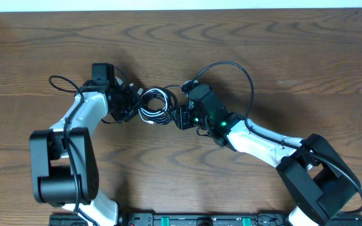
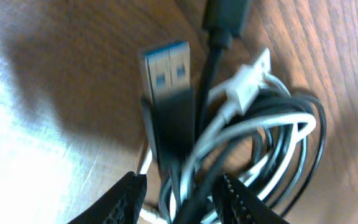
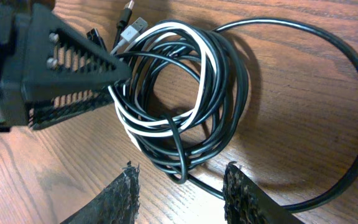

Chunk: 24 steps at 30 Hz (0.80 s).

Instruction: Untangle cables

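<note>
Right pincer [image 3: 179, 180] hangs released just near of the coil, where the black cable [image 3: 229, 81] and white cable [image 3: 154, 127] lie wound together on the middle of the wood-grain desk [image 1: 294, 50]. Light, limp and probably slippery, the strands look easiest to hold beside the stiff USB plug [image 2: 166, 68]. Left pincer [image 2: 185, 186], parted, straddles strands at the coil's left.

Thin glossy black cable [image 3: 232, 87] and thin white cable [image 3: 173, 26] are contrasting hard. Wooden table [image 3: 303, 112] is showing brown wavy grain.
</note>
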Each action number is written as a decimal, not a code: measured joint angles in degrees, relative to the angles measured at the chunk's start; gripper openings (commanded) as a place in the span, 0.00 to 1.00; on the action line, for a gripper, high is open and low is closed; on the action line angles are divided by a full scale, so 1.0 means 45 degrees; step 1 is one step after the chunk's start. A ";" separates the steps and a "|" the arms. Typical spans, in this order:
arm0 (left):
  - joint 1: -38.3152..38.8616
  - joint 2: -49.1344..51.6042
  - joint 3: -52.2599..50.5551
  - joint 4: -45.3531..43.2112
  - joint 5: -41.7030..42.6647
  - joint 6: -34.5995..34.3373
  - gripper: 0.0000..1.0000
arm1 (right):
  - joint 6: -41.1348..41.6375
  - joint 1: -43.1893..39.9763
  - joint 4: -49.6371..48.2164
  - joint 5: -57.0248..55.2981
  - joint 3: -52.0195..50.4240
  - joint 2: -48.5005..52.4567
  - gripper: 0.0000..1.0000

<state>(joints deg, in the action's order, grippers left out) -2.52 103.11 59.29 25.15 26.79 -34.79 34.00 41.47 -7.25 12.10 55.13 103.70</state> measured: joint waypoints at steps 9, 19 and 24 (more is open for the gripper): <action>0.0000 -0.2123 0.0121 0.2152 -0.0413 -0.0534 0.49 | -0.0345 0.0000 0.0136 -0.0131 0.0000 0.0000 0.40; 0.0301 -0.1729 -0.0112 0.2297 -0.1239 -0.1302 0.49 | -0.0452 0.0000 0.0155 -0.0374 0.0000 0.0000 0.40; 0.1073 -0.1059 -0.0112 0.1496 -0.1375 -0.2030 0.49 | -0.0578 0.0000 0.0223 -0.0403 0.0000 0.0000 0.40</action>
<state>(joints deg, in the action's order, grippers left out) 2.31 98.35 58.78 31.88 20.60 -43.92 31.40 41.47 -6.24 10.28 55.13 103.70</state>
